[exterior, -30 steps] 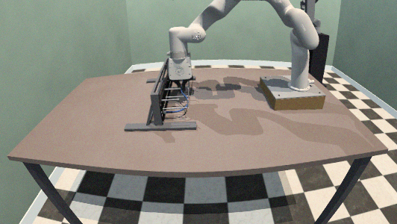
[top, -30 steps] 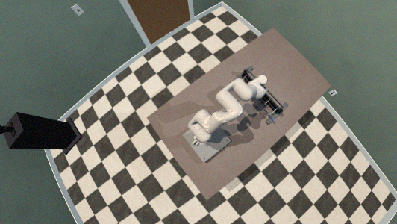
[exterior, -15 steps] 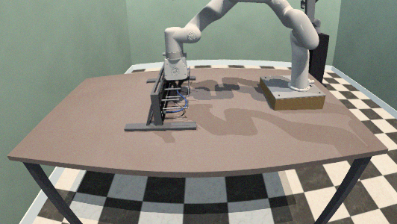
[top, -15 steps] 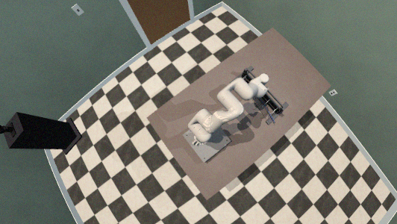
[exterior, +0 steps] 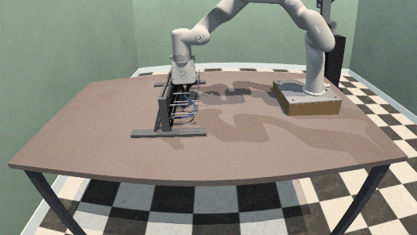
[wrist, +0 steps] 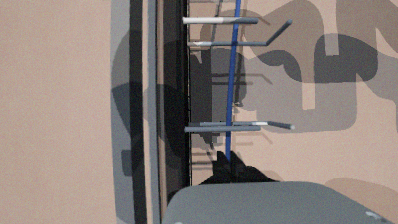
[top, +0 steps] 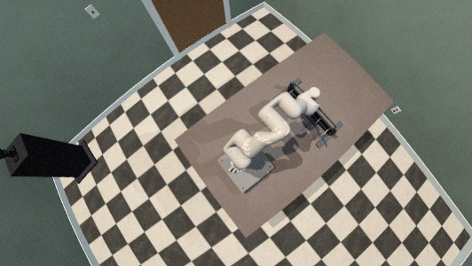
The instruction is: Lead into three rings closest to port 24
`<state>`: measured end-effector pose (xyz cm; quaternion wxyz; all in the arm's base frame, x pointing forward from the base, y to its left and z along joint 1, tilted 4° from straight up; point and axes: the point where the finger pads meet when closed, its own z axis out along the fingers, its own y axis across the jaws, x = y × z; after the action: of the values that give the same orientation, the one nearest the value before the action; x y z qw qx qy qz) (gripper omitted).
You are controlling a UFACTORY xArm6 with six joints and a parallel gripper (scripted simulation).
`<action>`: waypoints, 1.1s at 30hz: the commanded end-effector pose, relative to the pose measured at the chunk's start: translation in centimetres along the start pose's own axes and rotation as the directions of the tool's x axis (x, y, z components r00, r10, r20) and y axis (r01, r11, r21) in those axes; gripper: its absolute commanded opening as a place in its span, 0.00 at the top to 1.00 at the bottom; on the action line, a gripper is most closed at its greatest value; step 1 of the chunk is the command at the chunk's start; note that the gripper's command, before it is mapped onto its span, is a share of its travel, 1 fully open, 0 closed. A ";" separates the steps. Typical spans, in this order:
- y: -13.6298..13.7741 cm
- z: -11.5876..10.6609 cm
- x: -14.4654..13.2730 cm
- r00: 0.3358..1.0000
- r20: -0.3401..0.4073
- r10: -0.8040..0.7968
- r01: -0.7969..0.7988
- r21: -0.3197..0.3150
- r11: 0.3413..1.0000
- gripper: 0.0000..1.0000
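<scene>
The dark free-standing rack (exterior: 166, 107) stands upright on the brown table, also in the overhead view (top: 316, 116). The blue lead (wrist: 231, 80) runs straight from my fingers across several steel rings (wrist: 235, 127) that stick out from the rack's face. In the side view the lead (exterior: 190, 106) curves down along the rack front. My gripper (wrist: 224, 161) (exterior: 183, 74) is shut on the lead, just above the rack near its far end. The ports are hidden in the dark rack face.
The arm's base plate (exterior: 306, 97) sits on the table to the right of the rack. The rack's flat feet (exterior: 168, 132) stretch across the table. A black box (top: 49, 156) stands on the floor off the table.
</scene>
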<state>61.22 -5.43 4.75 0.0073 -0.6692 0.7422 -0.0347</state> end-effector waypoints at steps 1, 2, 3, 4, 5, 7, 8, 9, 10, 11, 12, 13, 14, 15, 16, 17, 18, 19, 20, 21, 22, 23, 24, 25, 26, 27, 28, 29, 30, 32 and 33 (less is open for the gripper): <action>-0.2 -0.2 0.0 1.000 0.000 0.000 0.000 0.006 1.000 1.00; -0.2 -0.2 0.0 1.000 0.000 0.000 0.000 0.006 1.000 1.00; -0.2 -0.2 0.0 1.000 0.000 0.000 0.000 0.006 1.000 1.00; -0.2 -0.2 0.0 1.000 0.000 0.000 0.000 0.006 1.000 1.00; -0.2 -0.2 0.0 1.000 0.000 0.000 0.000 0.006 1.000 1.00; -0.2 -0.2 0.0 1.000 0.000 0.000 0.000 0.006 1.000 1.00; -0.2 -0.2 0.0 1.000 0.000 0.000 0.000 0.006 1.000 1.00; -0.2 -0.2 0.0 1.000 0.000 0.000 0.000 0.006 1.000 1.00; -0.2 -0.2 0.0 1.000 0.000 0.000 0.000 0.006 1.000 1.00; -0.2 -0.2 0.0 1.000 0.000 0.000 0.000 0.006 1.000 1.00; -0.2 -0.2 0.0 1.000 0.000 0.000 0.000 0.006 1.000 1.00; -0.2 -0.2 0.0 1.000 0.000 0.000 0.000 0.006 1.000 1.00; -0.2 -0.2 0.0 1.000 0.000 0.000 0.000 0.006 1.000 0.67; -0.2 -0.2 0.0 1.000 0.000 0.000 0.000 0.006 1.000 0.67; -0.2 -0.2 0.0 1.000 0.000 0.000 0.000 0.006 1.000 0.67; -0.2 -0.2 0.0 1.000 0.000 0.000 0.000 0.006 1.000 0.67; -0.2 -0.2 0.0 1.000 0.000 0.000 0.000 0.006 1.000 0.67; -0.2 -0.2 0.0 1.000 0.000 0.000 0.000 0.006 1.000 0.67; -0.2 -0.2 0.0 1.000 0.000 0.000 0.000 0.006 1.000 0.67; -0.2 -0.2 0.0 1.000 0.000 0.000 0.000 0.006 1.000 0.67; -0.2 -0.2 0.0 1.000 0.000 0.000 0.000 0.006 1.000 0.67; -0.2 -0.2 0.0 1.000 0.000 0.000 0.000 0.006 1.000 0.67; -0.2 -0.2 0.0 1.000 0.000 0.000 0.000 0.006 1.000 0.67; -0.2 -0.2 0.0 1.000 0.000 0.000 0.000 0.006 1.000 0.67; -0.2 -0.2 0.0 1.000 0.000 0.000 0.000 0.006 1.000 0.67; -0.2 -0.2 0.0 1.000 0.000 0.000 0.000 0.006 1.000 0.67; -0.2 -0.2 0.0 1.000 0.000 0.000 0.000 0.006 1.000 0.67; -0.2 -0.2 0.0 1.000 0.000 0.000 0.000 0.006 1.000 0.67; -0.2 -0.2 0.0 1.000 0.000 0.000 0.000 0.006 1.000 0.67; -0.2 -0.2 0.0 1.000 0.000 0.000 0.000 0.006 1.000 0.67; -0.2 -0.2 0.0 1.000 0.000 0.000 0.000 0.006 1.000 0.67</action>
<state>61.22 -5.42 4.75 0.0073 -0.6692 0.7422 -0.0347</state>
